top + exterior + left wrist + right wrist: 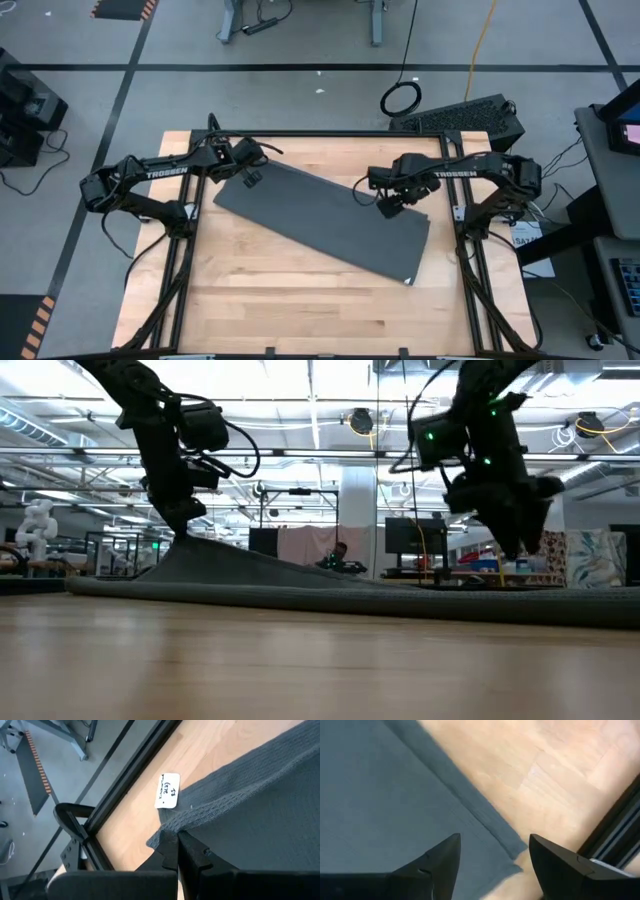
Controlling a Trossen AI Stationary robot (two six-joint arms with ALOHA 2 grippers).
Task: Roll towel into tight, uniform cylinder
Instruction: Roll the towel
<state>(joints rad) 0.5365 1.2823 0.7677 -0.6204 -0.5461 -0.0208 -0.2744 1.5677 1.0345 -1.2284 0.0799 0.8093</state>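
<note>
The dark grey towel [320,225] lies spread out, slanting across the wooden table [280,310]. My left gripper [250,178] is shut on its far left corner, beside a small white tag [167,791] at the towel's edge. That corner stands up in a peak in the low view [185,550]. My right gripper [388,205] is open above the towel's far right corner [512,851]. Its fingers [445,860] stand over the cloth and the bare wood without touching them. In the low view it hangs a little above the towel [515,555]. My left gripper pinches the towel's far left corner [167,832] between its two fingers; I cannot tell whether one layer or several. The fingers come from above, slanting down. The corner is raised a little off the table and the cloth slopes down from it; the rest lies flat.
A black metal frame [330,133] runs around the table's edge, close behind both grippers. It also shows in the left wrist view [125,785]. Bare wood lies free on the table's near half. A black box [470,115] sits beyond the far right corner.
</note>
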